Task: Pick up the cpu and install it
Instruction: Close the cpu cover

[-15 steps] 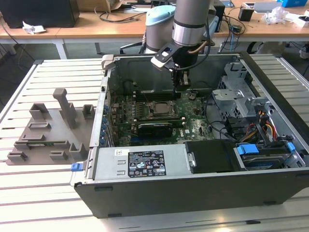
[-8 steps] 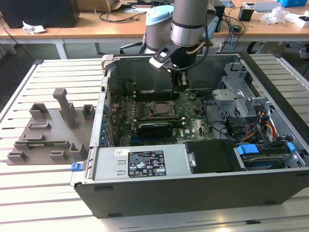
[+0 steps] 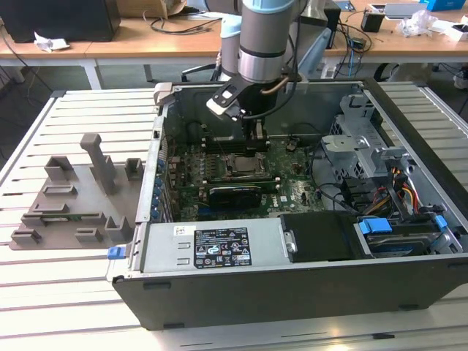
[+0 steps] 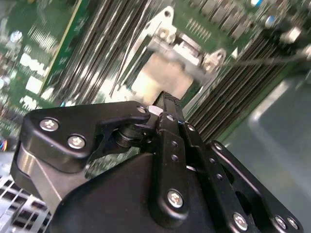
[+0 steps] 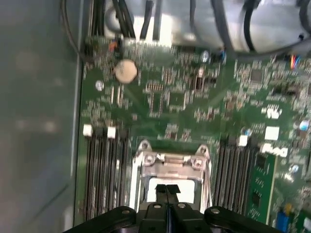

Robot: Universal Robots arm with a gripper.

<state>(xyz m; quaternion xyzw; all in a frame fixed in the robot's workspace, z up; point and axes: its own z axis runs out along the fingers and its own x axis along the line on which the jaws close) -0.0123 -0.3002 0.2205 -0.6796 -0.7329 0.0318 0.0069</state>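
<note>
The cpu (image 5: 185,186) (image 4: 160,80) lies flat in the motherboard socket, its pale top showing inside the metal socket frame (image 5: 167,160) in both wrist views. The gripper (image 5: 167,187) (image 4: 168,96) (image 3: 258,133) hangs right over it, its two black fingers pressed together with nothing between them. Whether the tips touch the cpu's top cannot be told. The green motherboard (image 3: 292,183) sits in an open computer case (image 3: 292,292) on a slatted table (image 3: 73,292). A grey fixture tray (image 3: 73,197) lies just beside the case at the exterior view's left.
</note>
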